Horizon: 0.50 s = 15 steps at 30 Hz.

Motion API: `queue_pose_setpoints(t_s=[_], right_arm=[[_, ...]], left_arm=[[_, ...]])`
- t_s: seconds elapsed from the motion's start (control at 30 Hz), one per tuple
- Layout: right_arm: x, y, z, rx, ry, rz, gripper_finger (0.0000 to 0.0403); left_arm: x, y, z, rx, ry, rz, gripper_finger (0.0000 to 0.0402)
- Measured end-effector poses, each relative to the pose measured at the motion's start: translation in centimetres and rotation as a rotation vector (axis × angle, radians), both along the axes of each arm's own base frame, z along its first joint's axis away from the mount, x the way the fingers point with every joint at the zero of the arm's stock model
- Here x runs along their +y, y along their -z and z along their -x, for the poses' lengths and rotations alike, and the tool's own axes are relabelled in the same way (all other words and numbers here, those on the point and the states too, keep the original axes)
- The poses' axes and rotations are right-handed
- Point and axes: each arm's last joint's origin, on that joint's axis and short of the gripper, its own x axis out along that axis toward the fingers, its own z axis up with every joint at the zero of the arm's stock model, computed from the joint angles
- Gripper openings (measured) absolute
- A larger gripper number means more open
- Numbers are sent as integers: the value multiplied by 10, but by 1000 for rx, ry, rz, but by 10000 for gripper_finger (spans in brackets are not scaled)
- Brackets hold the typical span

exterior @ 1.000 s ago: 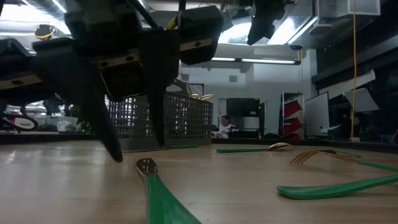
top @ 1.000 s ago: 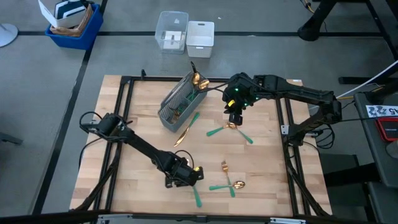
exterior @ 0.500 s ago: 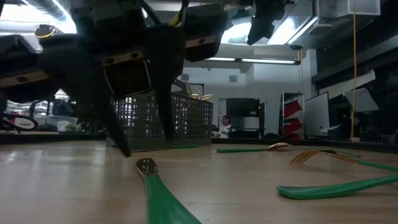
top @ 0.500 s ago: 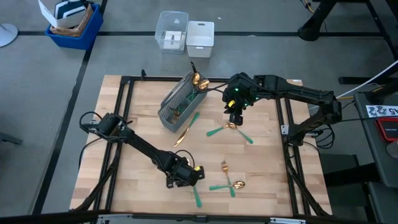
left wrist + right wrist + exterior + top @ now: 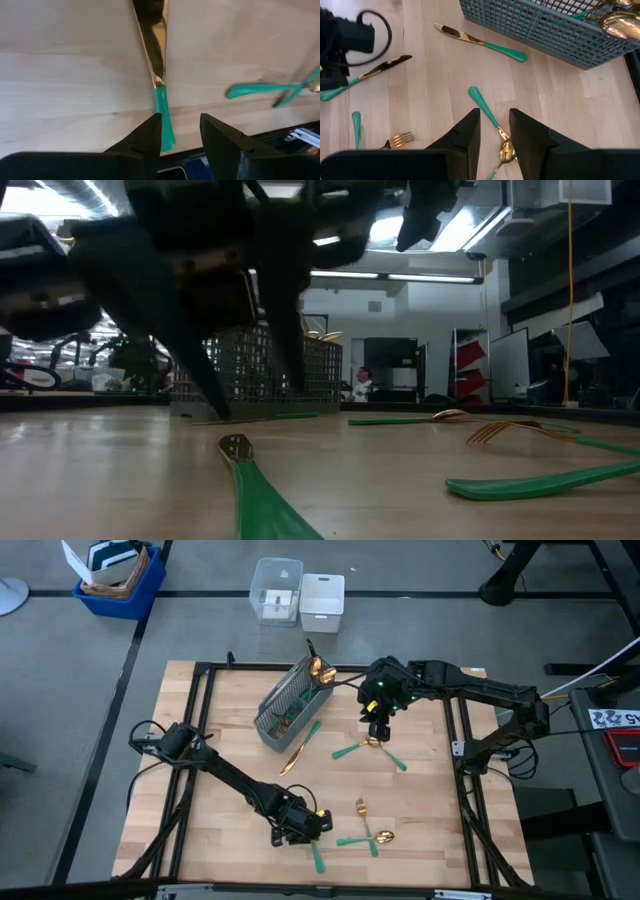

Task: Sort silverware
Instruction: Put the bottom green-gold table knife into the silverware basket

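My left gripper (image 5: pixel 305 827) is open near the table's near edge, hovering over a knife (image 5: pixel 156 60) with a gold blade and a teal handle (image 5: pixel 163 117). In the left wrist view the handle end shows between its fingers (image 5: pixel 181 116). My right gripper (image 5: pixel 377 732) is open above a crossed spoon and fork (image 5: pixel 372 745) at the table's middle right. The spoon's teal handle (image 5: pixel 482 107) and gold bowl (image 5: pixel 506 148) show between its fingers (image 5: pixel 495 111). A grey mesh caddy (image 5: pixel 290 700) holds several pieces.
Another knife (image 5: pixel 300 747) lies beside the caddy. A fork (image 5: pixel 360 808) and a spoon (image 5: pixel 380 837) lie right of my left gripper. A black frame (image 5: pixel 205 675) rims the table. Clear bins (image 5: pixel 278 590) and a blue bin (image 5: pixel 115 575) stand beyond the far edge. A person (image 5: pixel 362 380) is far behind.
My left gripper has moved a little toward the table's right edge, over the knife by the near edge. The knife and the other silverware have stayed where they were.
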Motion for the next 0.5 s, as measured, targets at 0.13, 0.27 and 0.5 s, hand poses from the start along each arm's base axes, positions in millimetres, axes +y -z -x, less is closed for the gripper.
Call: queue_pose_setpoints(t_s=[0.13,0.27,0.5], right_arm=[[0,0,0,1,-1,0,108],[0,0,0,1,-1,0,108],[0,0,0,1,0,0,108]], left_arm=[[-4,16,-7,-11,21,35,125],[-3,18,-4,18,5,0,125],[-1,17,-2,26,-35,-36,125]])
